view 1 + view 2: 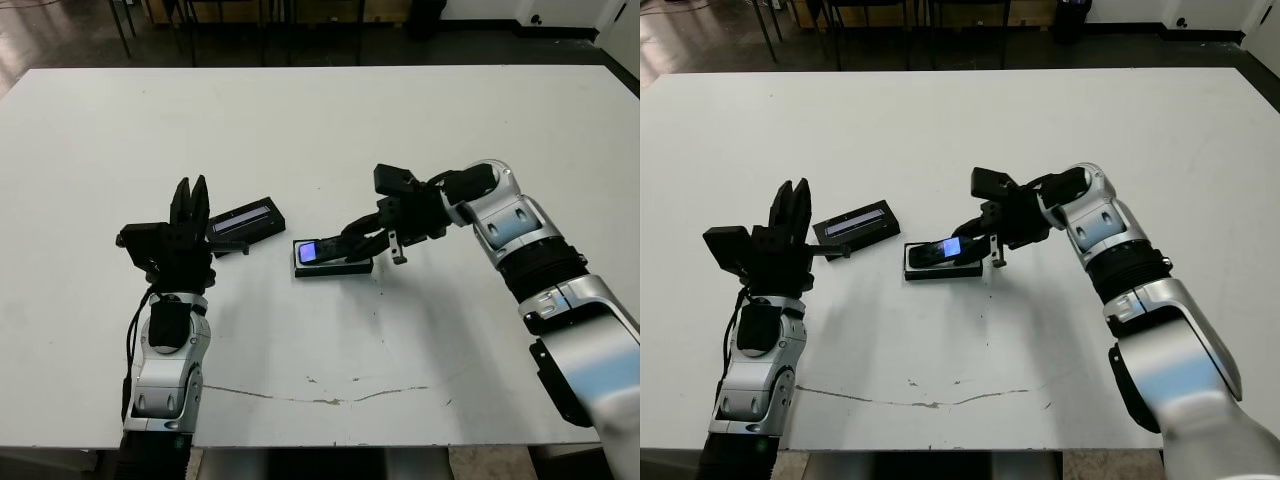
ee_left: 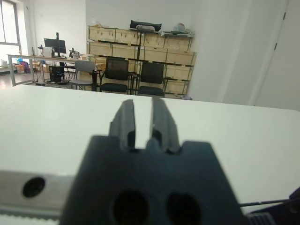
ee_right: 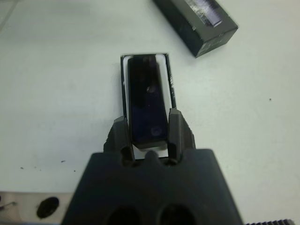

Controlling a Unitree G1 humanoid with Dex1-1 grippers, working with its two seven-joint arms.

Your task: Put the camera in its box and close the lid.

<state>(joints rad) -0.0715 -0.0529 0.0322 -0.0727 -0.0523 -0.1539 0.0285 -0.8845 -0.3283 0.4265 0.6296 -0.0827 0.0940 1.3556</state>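
Observation:
The box [image 1: 345, 268] lies at the middle of the white table, its white lining showing around the camera [image 3: 146, 93]. That slim black bar rests lengthwise in the box, its glossy face catching a bluish reflection. My right gripper [image 3: 147, 121] is shut on the camera's right end, one finger on each long side. The lid [image 1: 247, 219] lies flat just left of the box, pale strip up. My left gripper [image 1: 192, 185] points forward above the table beside the lid, fingers together with only a narrow slit and nothing held.
A thin scratch line [image 1: 330, 398] runs along the table near its front edge. Chairs, desks and shelving stand beyond the table's far edge [image 2: 140, 70] in the left wrist view.

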